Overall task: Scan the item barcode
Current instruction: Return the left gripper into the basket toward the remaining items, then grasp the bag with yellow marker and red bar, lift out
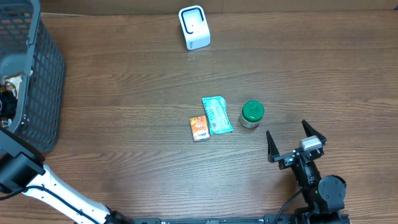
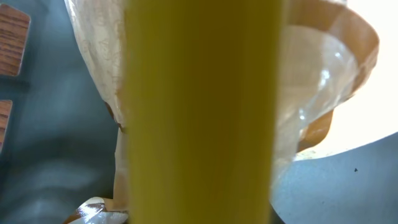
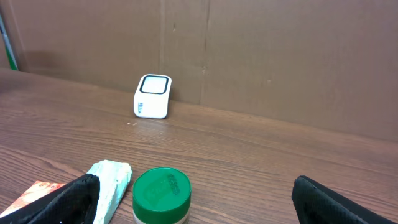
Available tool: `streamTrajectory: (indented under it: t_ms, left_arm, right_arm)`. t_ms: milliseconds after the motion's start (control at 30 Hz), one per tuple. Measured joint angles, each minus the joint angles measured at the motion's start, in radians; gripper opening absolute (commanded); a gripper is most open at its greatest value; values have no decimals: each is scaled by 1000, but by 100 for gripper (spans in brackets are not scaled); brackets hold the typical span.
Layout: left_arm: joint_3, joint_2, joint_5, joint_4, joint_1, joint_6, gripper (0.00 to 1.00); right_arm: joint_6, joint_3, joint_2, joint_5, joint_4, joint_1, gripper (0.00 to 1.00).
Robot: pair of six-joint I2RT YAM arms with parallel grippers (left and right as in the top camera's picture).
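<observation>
A brown wood-grain table (image 1: 124, 93) runs back to a cardboard wall, where the white scanner (image 1: 194, 27) stands upright. At the left edge sits a dark mesh basket (image 1: 37, 68). The left arm (image 1: 25, 173) rises from the near left corner and bends down into it. The left gripper (image 1: 6, 104) is buried there, jaws closed. A yellow item (image 2: 199, 112) fills its wrist view, and I cannot tell whether it is gripped. The right arm (image 1: 323, 190) sits low at the near right, level and facing the scanner. The right gripper (image 1: 286, 127) is spread wide and holds nothing. Ahead of it, mid-table, lie a jar (image 1: 252, 114), a packet (image 1: 217, 115) and a box (image 1: 199, 127).
</observation>
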Motion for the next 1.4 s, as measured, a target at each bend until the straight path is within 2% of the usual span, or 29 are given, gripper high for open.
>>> streamTrajectory:
  t_ms: [200, 600, 1100, 1267, 1400]
  left_arm:
    - [1, -1, 7, 0, 0, -16, 4]
    - [17, -61, -8, -22, -21, -191, 4]
    - [17, -654, -197, 10, -203, -412, 4]
    - [20, -816, -222, -129, -306, -542, 4]
    - [22, -871, -228, -283, -434, -616, 4]
  right_arm:
    - [0, 0, 0, 0, 0, 0, 100]
    - [0, 0, 0, 0, 0, 0, 100]
    - [0, 0, 0, 0, 0, 0, 100]
    - [0, 0, 0, 0, 0, 0, 100]
    - [0, 0, 0, 0, 1, 0, 100]
